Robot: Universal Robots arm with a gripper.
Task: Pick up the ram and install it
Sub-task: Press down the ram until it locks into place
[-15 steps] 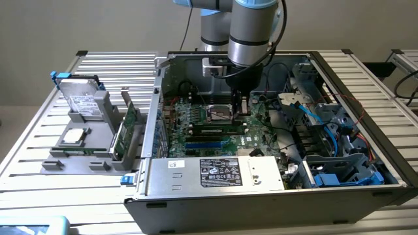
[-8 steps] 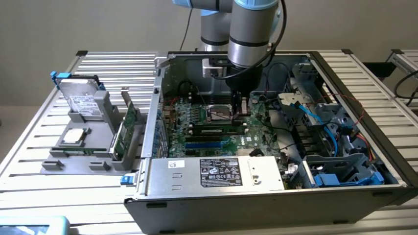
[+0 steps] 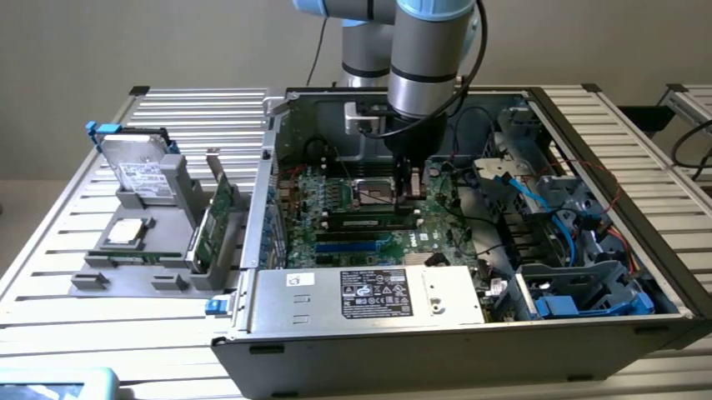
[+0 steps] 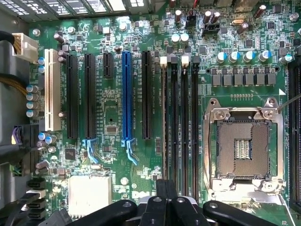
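Both fingers (image 4: 160, 207) of the gripper (image 3: 408, 193) are pressed tight together, with no gap between them, and I cannot tell whether anything thin is pinched there. The gripper hangs low inside the computer case (image 3: 623, 333), just beside the processor socket (image 4: 244, 146), over the near end of the memory slots (image 4: 183, 122).

The ram (image 3: 365, 222) appears to be the long narrow stick lying along those slots, on the side of the socket away from the arm. In the wrist view a thin pale edge (image 4: 164, 117) runs down the slot farthest from the socket, which may be the same stick seen end-on.

Risks, as I judge them: if the stick is not square in its slot, pushing down could bend it or strain the motherboard (image 4: 113, 117). If only one end seats, the white latches (image 4: 163, 60) beyond the socket will not catch. A sideways slip toward the socket could bring the fingers down on its bare contacts, which sit uncovered. The cables (image 3: 523, 200) on the socket's far side hang close enough to snag the arm
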